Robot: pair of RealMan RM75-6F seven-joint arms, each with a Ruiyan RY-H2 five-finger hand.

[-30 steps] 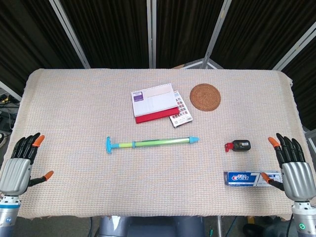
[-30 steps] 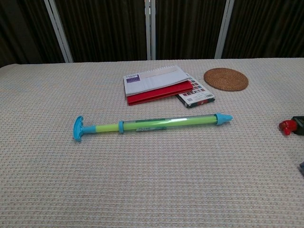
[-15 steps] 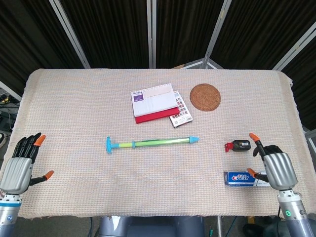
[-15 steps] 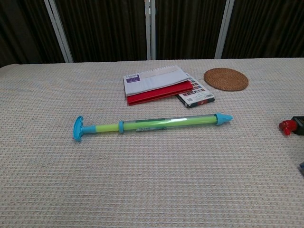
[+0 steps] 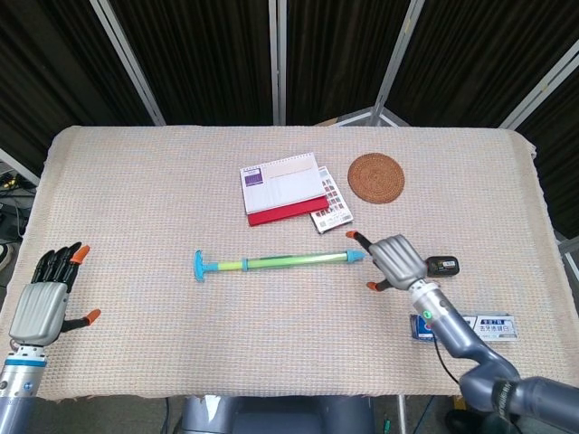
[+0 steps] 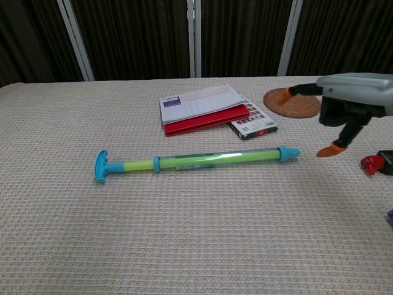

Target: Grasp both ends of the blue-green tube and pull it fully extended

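Note:
The blue-green tube (image 5: 280,262) lies flat across the middle of the table, its T-handle at the left and its pointed blue tip (image 6: 288,153) at the right. My right hand (image 5: 392,259) hovers open just right of the tip, fingers spread and not touching it; the chest view shows the right hand (image 6: 347,101) at the right edge, above and beyond the tip. My left hand (image 5: 43,301) stays open at the table's near left edge, far from the handle (image 5: 199,265).
A red and white notebook stack (image 5: 285,188) and a round woven coaster (image 5: 374,177) lie behind the tube. A small black and red object (image 5: 441,265) sits beside my right hand. A toothpaste box (image 5: 475,326) lies near the front right edge.
My right hand has swept left from the table's right edge to just beside the tube's tip, entering the chest view. The left hand has barely shifted. The tube has not moved.

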